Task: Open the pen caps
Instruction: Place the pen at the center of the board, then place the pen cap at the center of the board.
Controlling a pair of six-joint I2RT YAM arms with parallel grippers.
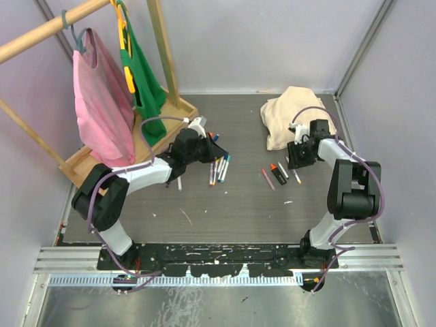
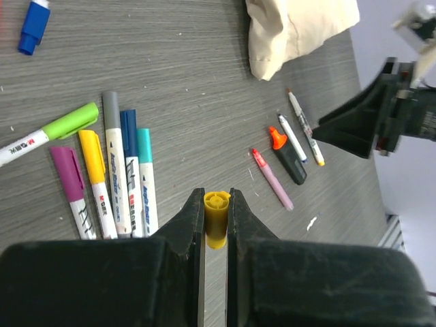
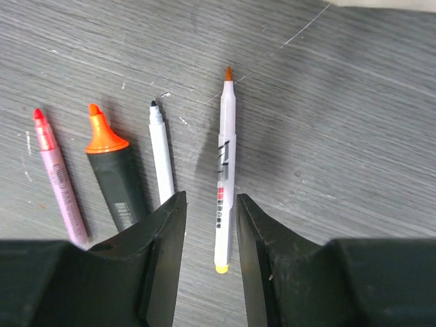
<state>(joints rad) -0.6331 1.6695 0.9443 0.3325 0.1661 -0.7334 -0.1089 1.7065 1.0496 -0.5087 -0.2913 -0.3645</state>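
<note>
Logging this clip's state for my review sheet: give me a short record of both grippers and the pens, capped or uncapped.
left gripper: shut on yellow cap
right gripper: open, straddling orange-tipped white pen
uncapped beside it: pink pen, black highlighter, black-tipped white pen
capped markers: six, clustered together

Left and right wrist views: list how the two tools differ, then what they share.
The left tool is shut on a yellow cap; the right tool is open, gripping nothing. The left tool holds only a cap, while a whole white pen, orange tip bare, lies untouched within the right tool's opening. Both face the grey table.
</note>
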